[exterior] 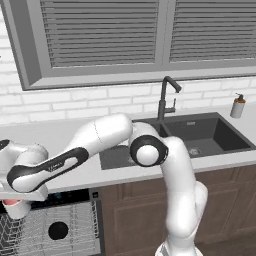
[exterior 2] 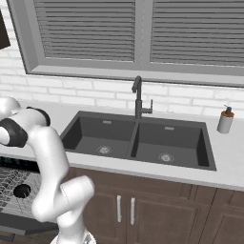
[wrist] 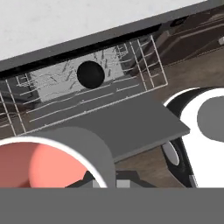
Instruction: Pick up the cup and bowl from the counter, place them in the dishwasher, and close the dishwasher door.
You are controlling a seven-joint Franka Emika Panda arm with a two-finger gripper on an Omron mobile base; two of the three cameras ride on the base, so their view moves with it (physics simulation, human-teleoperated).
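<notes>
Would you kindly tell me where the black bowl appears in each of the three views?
Left base view: the bowl lies in the wire rack, bottom left.
Right base view: bowl at the left edge, behind the arm.
Hand view: bowl upper centre.
Shared landmark: the rack.

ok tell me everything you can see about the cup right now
The cup is a short white cylinder with a red inside, smooth and plain. In the hand view it sits right at the gripper, whose shut jaws pinch its rim. In the left base view it hangs under the hand above the wire rack of the open dishwasher, clear of the black bowl already lying there.
</notes>
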